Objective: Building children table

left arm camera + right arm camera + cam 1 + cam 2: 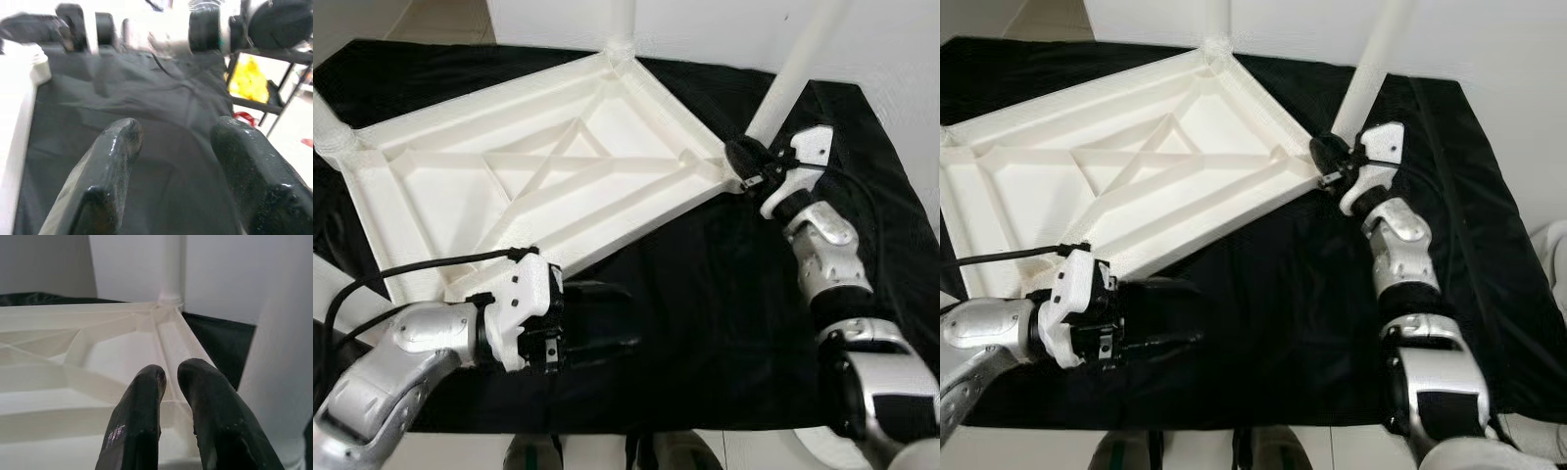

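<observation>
The white plastic table top [548, 166] lies upside down on a black cloth, ribs facing up. White legs stand up from all four of its corners: the far leg [622, 24], the right leg [793, 73], the left leg [328, 132] and the near leg. My right gripper [741, 159] is shut, its tips at the right corner beside the base of the right leg; in the right wrist view the fingers [142, 421] point over the ribbed underside. My left gripper [612, 318] is open and holds nothing, low over the cloth just off the table top's near edge.
The black cloth [724, 323] covers the whole work surface, with its front edge near my body. A white wall [705, 29] stands right behind. The left wrist view shows a dark metal rack [274, 98] with something yellow on it, off to my right.
</observation>
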`<state>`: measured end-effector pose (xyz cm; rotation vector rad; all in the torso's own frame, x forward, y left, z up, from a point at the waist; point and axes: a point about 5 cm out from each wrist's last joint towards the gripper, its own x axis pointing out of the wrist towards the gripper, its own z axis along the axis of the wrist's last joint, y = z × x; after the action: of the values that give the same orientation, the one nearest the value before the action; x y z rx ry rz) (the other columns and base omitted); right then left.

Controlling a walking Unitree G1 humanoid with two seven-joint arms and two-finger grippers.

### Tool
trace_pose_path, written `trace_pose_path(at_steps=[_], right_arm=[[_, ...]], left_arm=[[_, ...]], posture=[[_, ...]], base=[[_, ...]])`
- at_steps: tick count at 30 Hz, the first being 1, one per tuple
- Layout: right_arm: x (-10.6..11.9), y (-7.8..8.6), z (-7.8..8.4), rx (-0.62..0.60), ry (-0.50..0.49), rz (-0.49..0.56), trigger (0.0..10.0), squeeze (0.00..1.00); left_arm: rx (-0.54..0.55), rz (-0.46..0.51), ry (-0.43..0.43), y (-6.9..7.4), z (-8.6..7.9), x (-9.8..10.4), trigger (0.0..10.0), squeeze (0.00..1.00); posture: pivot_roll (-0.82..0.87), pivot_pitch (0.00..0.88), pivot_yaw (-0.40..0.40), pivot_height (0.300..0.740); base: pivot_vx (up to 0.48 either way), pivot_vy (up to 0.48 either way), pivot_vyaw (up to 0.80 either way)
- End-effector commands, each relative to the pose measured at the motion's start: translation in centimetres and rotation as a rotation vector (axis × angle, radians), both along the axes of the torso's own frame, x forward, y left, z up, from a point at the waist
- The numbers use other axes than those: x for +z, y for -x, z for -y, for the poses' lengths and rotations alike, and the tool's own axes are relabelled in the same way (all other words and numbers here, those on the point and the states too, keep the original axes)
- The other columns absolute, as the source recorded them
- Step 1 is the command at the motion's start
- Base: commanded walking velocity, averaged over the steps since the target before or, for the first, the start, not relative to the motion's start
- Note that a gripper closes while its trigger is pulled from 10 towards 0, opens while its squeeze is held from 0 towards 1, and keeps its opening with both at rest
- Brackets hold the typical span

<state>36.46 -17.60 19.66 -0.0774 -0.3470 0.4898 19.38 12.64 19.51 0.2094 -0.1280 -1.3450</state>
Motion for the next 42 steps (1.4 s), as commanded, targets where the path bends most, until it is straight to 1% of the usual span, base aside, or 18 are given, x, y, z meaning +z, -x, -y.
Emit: trace_pose_path(at_steps=[1,3,4,7,9,12,13,14,15,17,18,20,24,27,31,35,40,42], right_arm=[[-0.3,0.6,-0.3,-0.005,-0.005,0.018,10.0,0.0],[-0.6,0.9,-0.5,-0.003,-0.01,0.021,10.0,0.0],[-0.9,1.2,-0.6,-0.002,-0.028,0.016,10.0,0.0],[-1.1,1.3,-0.7,-0.003,-0.045,0.011,10.0,0.0],[-1.4,1.3,-1.2,0.009,-0.051,-0.003,10.0,0.0],[-1.6,1.2,-1.5,0.016,-0.055,-0.01,10.0,0.0],[-1.6,0.9,-1.8,0.021,-0.059,-0.02,10.0,0.0],[-1.6,0.9,-1.8,0.021,-0.059,-0.02,10.0,0.0],[-1.4,0.3,-2.5,0.024,-0.056,-0.031,10.0,0.0],[-1.3,0.2,-2.7,0.024,-0.055,-0.035,10.0,0.0],[-1.3,0.1,-3.0,0.03,-0.056,-0.038,10.0,0.0],[-1.3,0.1,-3.0,0.03,-0.056,-0.038,10.0,0.0],[-1.3,-0.5,-4.2,0.055,-0.059,-0.069,10.0,0.0],[-1.3,-0.6,-4.2,0.057,-0.06,-0.072,10.0,0.0],[-1.1,-0.9,-4.9,0.088,-0.045,-0.08,10.0,0.0],[-0.8,-1.4,-5.4,0.106,-0.021,-0.084,10.0,0.0],[-0.9,-1.5,-5.6,0.109,-0.012,-0.087,10.0,0.0],[-1.2,-1.5,-6.0,0.102,-0.013,-0.099,10.0,0.0]], left_arm=[[0.086,0.003,0.007,0.6,-0.6,0.3,10.0,0.0],[0.109,-0.006,0.018,0.9,-1.1,0.6,10.0,0.0],[0.144,-0.039,0.021,1.0,-2.1,1.0,10.0,0.0],[0.155,-0.067,0.021,1.1,-2.8,1.3,10.0,0.0],[0.178,-0.077,-0.018,1.2,-3.9,1.4,10.0,0.0],[0.186,-0.082,-0.042,1.4,-4.4,1.5,10.0,0.0],[0.197,-0.083,-0.089,1.9,-5.1,1.3,10.0,0.0],[0.197,-0.083,-0.089,1.9,-5.1,1.3,10.0,0.0],[0.241,-0.1,-0.183,2.8,-6.4,0.5,10.0,0.0],[0.257,-0.108,-0.209,2.9,-6.8,0.2,10.0,0.0],[0.274,-0.126,-0.203,2.9,-7.2,0.1,10.0,0.0],[0.274,-0.126,-0.203,2.9,-7.2,0.1,10.0,0.0],[0.356,-0.143,-0.096,4.1,-8.2,2.0,10.0,0.0],[0.369,-0.151,-0.091,4.3,-8.3,2.2,10.0,0.0],[0.446,-0.141,-0.089,5.2,-9.6,2.6,10.0,0.0],[0.533,-0.191,-0.203,6.4,-12.3,2.1,10.0,0.0],[0.558,-0.204,-0.255,6.5,-13.3,2.0,10.0,0.0],[0.596,-0.207,-0.331,6.6,-14.6,2.0,10.0,0.0]], posture=[[0.18,0.174,-0.071,0.74],[0.19,0.173,-0.076,0.74],[0.23,0.165,-0.096,0.74],[0.23,0.165,-0.096,0.74],[0.28,0.153,-0.124,0.74],[0.29,0.15,-0.131,0.74],[0.31,0.147,-0.146,0.74],[0.31,0.147,-0.146,0.74],[0.34,0.138,-0.165,0.74],[0.34,0.138,-0.165,0.74],[0.36,0.134,-0.187,0.74],[0.36,0.134,-0.187,0.74],[0.41,0.141,-0.231,0.74],[0.42,0.142,-0.242,0.74],[0.44,0.146,-0.268,0.74],[0.46,0.154,-0.266,0.74],[0.46,0.158,-0.258,0.74],[0.46,0.162,-0.253,0.74]], base=[[0.0,0.0,0.0],[0.0,0.0,0.0],[0.0,0.0,0.0],[0.0,0.0,0.0],[0.0,0.0,0.0],[0.0,0.0,0.0],[0.0,0.0,0.0],[0.0,0.0,0.0],[0.0,0.0,0.0],[0.0,0.0,0.0],[0.0,0.0,0.0],[0.0,0.0,0.0],[0.0,0.0,0.0],[0.0,0.0,0.0],[0.0,0.0,0.0],[0.0,0.0,0.0],[0.0,0.0,0.0],[0.0,0.0,0.0]])
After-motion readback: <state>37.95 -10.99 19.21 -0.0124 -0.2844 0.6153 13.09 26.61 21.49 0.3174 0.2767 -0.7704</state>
